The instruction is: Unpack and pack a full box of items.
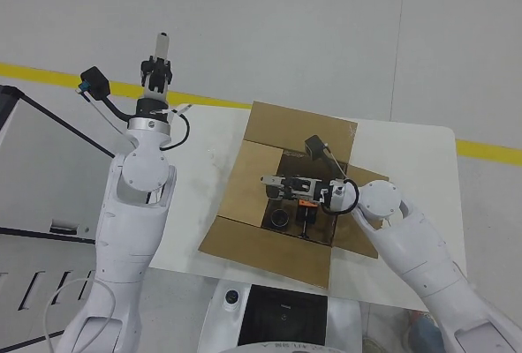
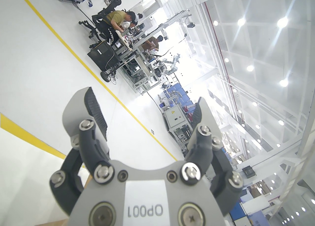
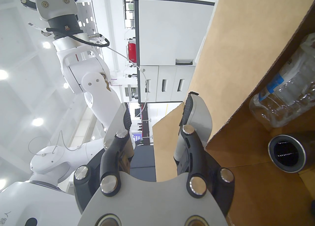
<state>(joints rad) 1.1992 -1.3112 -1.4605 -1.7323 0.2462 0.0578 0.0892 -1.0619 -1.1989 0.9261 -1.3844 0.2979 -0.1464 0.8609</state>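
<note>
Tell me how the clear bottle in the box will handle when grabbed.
The clear bottle looks thin-walled and seemingly empty, so probably light and apt to dent under a firm squeeze. Its smooth, rounded body may slip or roll. The dark cylinder beside it might get nudged.

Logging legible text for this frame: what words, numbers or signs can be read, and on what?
"OP001": white label on the left gripper, seen upside down in its wrist view.
Blue band on the clear bottle in the cardboard box: no readable print.
Yellow warning sign on a grey cabinet in the room: symbol only, no words legible.
</note>
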